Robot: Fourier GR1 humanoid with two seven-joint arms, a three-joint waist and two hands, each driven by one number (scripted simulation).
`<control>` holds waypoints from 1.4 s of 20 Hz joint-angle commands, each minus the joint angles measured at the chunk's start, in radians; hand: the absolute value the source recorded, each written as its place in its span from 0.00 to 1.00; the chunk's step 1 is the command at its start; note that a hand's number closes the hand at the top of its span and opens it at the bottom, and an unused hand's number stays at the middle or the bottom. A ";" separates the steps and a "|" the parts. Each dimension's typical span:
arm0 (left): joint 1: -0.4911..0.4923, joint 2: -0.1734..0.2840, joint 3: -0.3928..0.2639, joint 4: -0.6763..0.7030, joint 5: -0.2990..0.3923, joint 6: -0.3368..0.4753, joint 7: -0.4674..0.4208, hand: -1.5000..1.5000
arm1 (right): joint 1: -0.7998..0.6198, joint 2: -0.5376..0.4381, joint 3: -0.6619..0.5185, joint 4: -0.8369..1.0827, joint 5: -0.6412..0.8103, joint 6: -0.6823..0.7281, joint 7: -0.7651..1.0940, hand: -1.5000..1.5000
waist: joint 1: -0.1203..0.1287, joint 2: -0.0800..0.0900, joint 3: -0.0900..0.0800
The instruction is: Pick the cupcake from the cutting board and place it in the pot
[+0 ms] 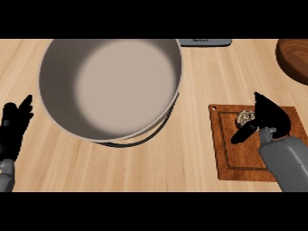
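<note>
A small cupcake (245, 117) with a pale, speckled top sits on the brown wooden cutting board (231, 153) at the right. My right hand (271, 113) hovers over the board just right of the cupcake, fingers straight and pointing away, thumb (243, 133) reaching down-left just below the cupcake. Nothing is held. A large grey pot (109, 85) with a pale inside fills the upper middle and left of the counter; a dark handle curves under its near rim. My left hand (9, 131) rests open at the left edge, fingers up, beside the pot.
A dark wooden bowl (304, 61) sits at the far right corner. A grey flat object (206, 42) lies at the back edge behind the pot. Light wooden counter (170, 167) stretches between pot and board.
</note>
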 commanded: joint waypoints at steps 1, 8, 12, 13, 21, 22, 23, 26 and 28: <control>-0.005 0.006 0.027 -0.037 -0.022 -0.021 0.035 0.50 | -0.067 0.037 -0.063 0.118 0.020 0.012 -0.039 0.00 | 0.003 0.000 0.000; -0.027 -0.057 0.039 0.035 -0.058 -0.028 -0.024 0.50 | 0.018 0.103 -0.069 0.158 0.102 -0.075 -0.128 0.00 | -0.002 0.000 0.000; 0.004 -0.072 0.032 -0.057 -0.075 -0.050 0.058 0.50 | 0.033 0.057 -0.133 0.148 0.086 -0.014 -0.165 0.00 | -0.002 -0.001 0.000; -0.020 -0.020 0.097 0.006 -0.053 -0.090 -0.003 0.50 | -0.001 0.080 -0.148 0.174 0.089 -0.024 -0.164 0.00 | -0.001 0.000 0.000; -0.036 -0.045 0.116 0.056 -0.061 -0.096 -0.057 0.50 | 0.020 0.070 -0.102 0.137 0.188 -0.058 -0.238 1.00 | -0.003 -0.001 0.000; 0.006 -0.066 0.084 -0.035 -0.076 -0.087 0.001 0.50 | 0.010 0.072 -0.101 0.203 0.221 -0.115 -0.273 1.00 | 0.002 0.000 0.000; 0.010 -0.040 0.113 -0.013 -0.054 -0.113 -0.012 0.50 | 0.031 0.051 -0.100 0.210 0.227 -0.116 -0.307 1.00 | 0.002 0.000 0.000; 0.021 -0.083 0.074 -0.061 -0.090 -0.087 0.039 0.50 | -0.026 0.066 -0.095 0.271 0.279 -0.155 -0.317 1.00 | 0.004 0.001 0.000; -0.025 -0.096 0.090 0.056 -0.101 -0.072 -0.051 0.50 | -0.062 0.059 -0.094 0.196 0.286 -0.082 -0.260 1.00 | -0.001 0.001 0.000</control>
